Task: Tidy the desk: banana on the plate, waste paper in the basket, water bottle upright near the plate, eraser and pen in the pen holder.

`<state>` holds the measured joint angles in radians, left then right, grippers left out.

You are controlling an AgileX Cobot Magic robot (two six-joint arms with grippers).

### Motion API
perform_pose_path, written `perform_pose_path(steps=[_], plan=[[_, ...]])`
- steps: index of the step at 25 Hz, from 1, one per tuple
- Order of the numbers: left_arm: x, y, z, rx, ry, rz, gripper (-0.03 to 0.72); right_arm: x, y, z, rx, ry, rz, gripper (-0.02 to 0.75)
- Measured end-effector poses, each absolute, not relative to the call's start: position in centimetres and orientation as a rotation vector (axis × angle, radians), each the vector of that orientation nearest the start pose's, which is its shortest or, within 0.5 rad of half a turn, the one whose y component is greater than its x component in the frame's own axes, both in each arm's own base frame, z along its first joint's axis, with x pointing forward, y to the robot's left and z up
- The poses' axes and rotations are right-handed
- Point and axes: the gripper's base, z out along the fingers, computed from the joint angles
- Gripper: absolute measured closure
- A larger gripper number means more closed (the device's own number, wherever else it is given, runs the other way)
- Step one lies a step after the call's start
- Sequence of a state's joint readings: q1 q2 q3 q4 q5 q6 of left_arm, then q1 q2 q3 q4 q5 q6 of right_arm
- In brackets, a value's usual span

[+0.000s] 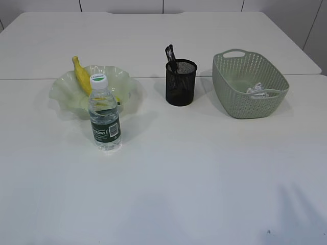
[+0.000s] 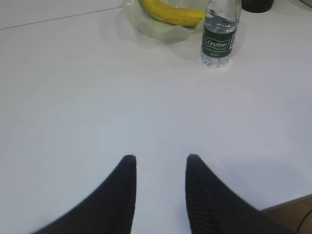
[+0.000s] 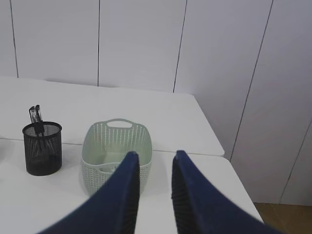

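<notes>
Near the table's [image 1: 204, 178] front edge, my left gripper [image 2: 158, 158] and right gripper [image 3: 153, 155] hang parted (both empty).

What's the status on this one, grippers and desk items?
Left gripper and right gripper open, empty, pulled back. Banana on plate, bottle upright beside it, pen in holder, paper in basket. Eraser not visible. Nothing in the way.

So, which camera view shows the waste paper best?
The exterior view: the crumpled waste paper lies visible inside the basket. In the right wrist view the basket's wall and the right gripper hide it. The left wrist view shows neither.
</notes>
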<state>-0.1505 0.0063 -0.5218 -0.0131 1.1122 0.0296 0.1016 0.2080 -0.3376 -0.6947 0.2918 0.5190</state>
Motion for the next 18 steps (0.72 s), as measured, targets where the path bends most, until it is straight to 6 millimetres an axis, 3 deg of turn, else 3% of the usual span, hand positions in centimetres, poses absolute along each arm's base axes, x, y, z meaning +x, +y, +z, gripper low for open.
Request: perform_pose_path(steps=[18], plan=[[-0.87, 0.02, 27.92, 0.188, 2.073, -0.090, 0.450, 5.48, -0.91, 28.97, -0.085, 1.801, -0.159, 0.561]])
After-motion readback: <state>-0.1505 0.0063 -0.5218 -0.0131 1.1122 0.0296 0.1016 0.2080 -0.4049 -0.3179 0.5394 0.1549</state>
